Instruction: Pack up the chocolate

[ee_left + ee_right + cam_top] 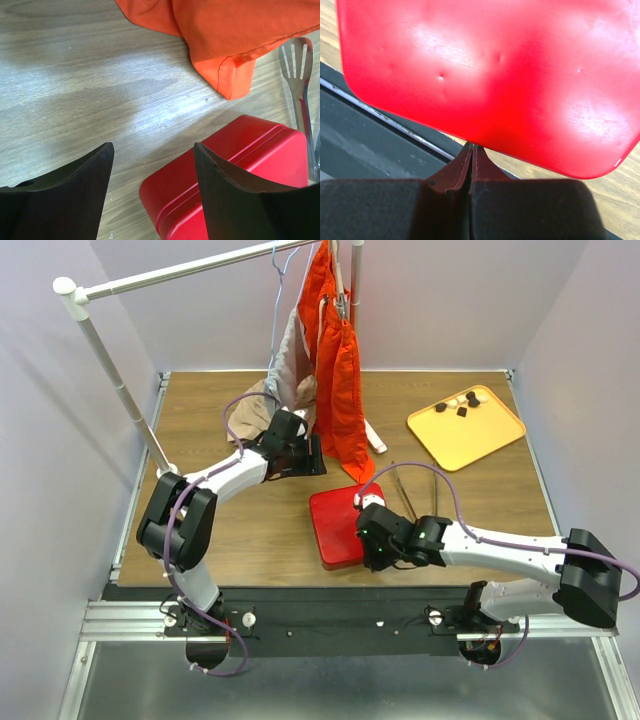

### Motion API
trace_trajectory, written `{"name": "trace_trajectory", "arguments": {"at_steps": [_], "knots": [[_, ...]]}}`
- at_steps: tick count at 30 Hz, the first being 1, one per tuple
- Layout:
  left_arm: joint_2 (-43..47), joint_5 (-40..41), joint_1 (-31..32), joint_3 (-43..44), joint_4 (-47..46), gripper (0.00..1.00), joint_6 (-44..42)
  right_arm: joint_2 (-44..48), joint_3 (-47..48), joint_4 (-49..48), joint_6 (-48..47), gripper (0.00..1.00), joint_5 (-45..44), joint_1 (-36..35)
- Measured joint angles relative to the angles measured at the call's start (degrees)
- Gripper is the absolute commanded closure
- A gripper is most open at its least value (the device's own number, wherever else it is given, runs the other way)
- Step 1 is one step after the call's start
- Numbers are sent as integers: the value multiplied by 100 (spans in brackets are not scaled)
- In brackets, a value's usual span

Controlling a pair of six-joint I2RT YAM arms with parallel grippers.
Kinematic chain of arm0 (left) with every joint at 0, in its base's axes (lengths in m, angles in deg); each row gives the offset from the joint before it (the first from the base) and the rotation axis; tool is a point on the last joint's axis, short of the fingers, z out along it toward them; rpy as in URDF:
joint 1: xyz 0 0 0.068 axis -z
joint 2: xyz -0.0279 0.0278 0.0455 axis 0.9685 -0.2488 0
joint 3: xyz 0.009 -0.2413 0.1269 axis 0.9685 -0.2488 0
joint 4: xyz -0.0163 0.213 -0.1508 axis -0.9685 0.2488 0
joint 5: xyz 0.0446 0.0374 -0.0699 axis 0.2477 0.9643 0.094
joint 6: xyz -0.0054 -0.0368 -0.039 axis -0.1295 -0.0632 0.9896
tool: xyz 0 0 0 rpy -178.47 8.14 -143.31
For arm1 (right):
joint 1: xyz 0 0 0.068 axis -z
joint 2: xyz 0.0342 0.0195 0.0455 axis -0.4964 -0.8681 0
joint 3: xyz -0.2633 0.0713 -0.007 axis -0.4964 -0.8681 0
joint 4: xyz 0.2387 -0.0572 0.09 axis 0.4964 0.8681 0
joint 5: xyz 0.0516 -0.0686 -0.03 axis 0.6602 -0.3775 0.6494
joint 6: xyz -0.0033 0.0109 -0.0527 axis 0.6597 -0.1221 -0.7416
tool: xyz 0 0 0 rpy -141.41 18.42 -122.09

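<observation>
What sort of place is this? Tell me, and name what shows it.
Likely a robot test cell, not a home: a wooden table boxed in by plain walls, with staged props, a clothes rail holding an orange garment and a yellow tray of chocolate.

The tray [475, 440] sits in the far right corner of the tabletop [200, 415], with the chocolate lumps [463, 404] on its far part. The box [335, 525] lies near the middle of the near edge, with utensils [405, 495] just to its right. Garments [338, 370] hang from a rail [180, 273] over the far middle, and the rail's post [120, 390] stands at the left edge.
</observation>
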Motion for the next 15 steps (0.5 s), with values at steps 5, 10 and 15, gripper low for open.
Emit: {"name": "trace_trajectory", "arguments": {"at_steps": [5, 10, 15], "knots": [[96, -31, -26, -57, -2, 26, -20, -48, 131, -44, -15, 91, -87, 0], [142, -79, -35, -131, 4, 26, -22, -68, 153, -107, -11, 91, -151, 0], [247, -105, -35, -133, 4, 26, -24, -149, 160, -160, 9, 91, -208, 0]]}}
